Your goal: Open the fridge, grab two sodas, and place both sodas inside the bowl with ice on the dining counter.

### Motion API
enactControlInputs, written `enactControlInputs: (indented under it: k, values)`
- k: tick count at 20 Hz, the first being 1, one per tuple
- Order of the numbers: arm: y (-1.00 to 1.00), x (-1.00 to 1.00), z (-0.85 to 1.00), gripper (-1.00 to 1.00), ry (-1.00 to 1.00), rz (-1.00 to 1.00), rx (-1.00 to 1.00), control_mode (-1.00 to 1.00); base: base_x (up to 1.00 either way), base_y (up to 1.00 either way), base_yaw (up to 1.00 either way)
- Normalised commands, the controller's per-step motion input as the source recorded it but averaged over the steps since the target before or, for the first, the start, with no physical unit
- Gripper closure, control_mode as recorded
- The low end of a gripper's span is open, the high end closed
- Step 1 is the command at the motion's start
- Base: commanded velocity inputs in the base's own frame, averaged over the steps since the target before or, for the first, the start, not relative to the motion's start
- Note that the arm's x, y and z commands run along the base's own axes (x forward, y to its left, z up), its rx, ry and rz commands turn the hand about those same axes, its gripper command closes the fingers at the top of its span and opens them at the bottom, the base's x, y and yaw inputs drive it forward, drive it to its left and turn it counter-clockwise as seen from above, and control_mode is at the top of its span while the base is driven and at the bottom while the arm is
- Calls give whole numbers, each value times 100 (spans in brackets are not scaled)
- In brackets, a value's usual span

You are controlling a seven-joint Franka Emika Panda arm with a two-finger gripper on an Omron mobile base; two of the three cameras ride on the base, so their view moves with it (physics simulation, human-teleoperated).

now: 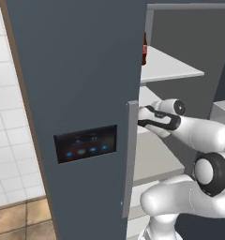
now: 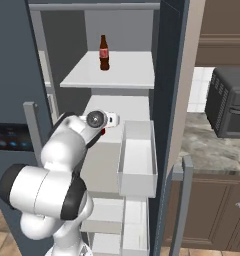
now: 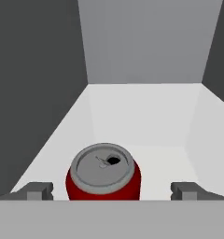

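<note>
Inside the fridge (image 2: 167, 100), we hold our gripper (image 3: 111, 189) spread wide around a soda can (image 3: 103, 172).

Seen from the hand, the red can stands upright on a white shelf (image 3: 146, 116), between our two fingertips (image 3: 37, 190) and a little nearer the left one; both tips stand apart from its sides, so nothing is gripped. Beyond the can the shelf runs bare to the grey back wall. From the right base view our arm reaches onto a middle shelf, with a dark brown bottle (image 2: 104, 52) on the shelf above the gripper and a white door bin (image 2: 137, 160) just to its right. From the left, the closed door (image 1: 77, 93) with its black lit panel (image 1: 86, 143) stands beside our wrist.
</note>
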Motion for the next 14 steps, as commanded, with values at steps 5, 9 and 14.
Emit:
enactControlInputs:
  k: [5, 9, 14]
  values:
    - [0, 19, -26, -100, 0, 3, 0, -100, 0, 0, 0]
    - [0, 24, -27, -100, 0, 5, 0, -100, 0, 0, 0]
    - [3, 21, -30, 100, 0, 5, 0, -100, 0, 0, 0]
